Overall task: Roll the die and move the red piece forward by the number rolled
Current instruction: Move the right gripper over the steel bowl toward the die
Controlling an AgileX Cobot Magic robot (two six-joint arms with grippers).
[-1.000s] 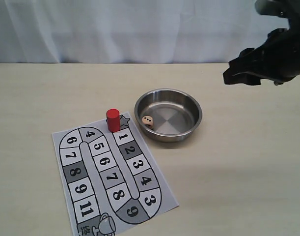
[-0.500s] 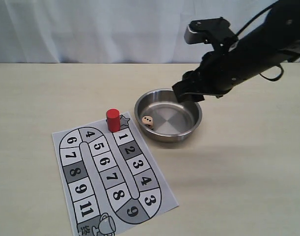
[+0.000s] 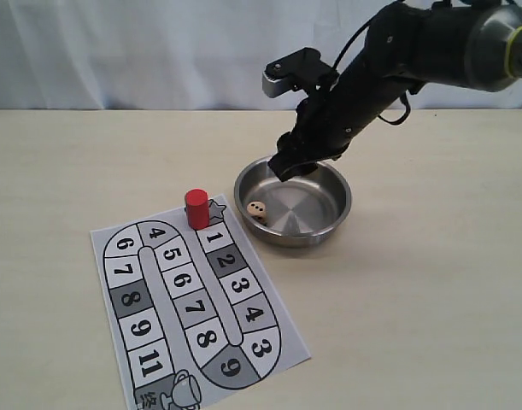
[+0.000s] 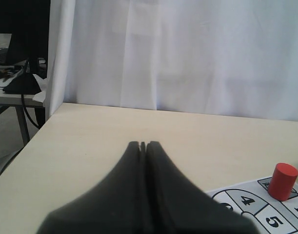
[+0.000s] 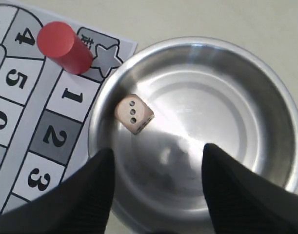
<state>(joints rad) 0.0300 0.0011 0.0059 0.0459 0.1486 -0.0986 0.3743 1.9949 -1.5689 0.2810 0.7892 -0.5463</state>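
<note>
Two arms, one at work: right gripper (image 3: 286, 168) over the bowl (image 3: 339, 219), die (image 3: 257, 210) inside.
Exterior view: I judge it hangs there to lift the pale, rounded die from the shiny steel wall nearest the paper board (image 3: 149, 307); the red piece (image 3: 196, 208), a matte cylinder, stands upright beside the star square. Left wrist view: left gripper (image 4: 143, 145) pressed together, parked away from play. Right wrist view: jaws spread, holding nothing; three pips face me.

Right in front of me: a shiny steel bowl (image 3: 299, 237) on a pale table (image 3: 431, 299), just beside a corner of a numbered paper game board (image 3: 192, 316). White curtain (image 3: 158, 51) behind.
</note>
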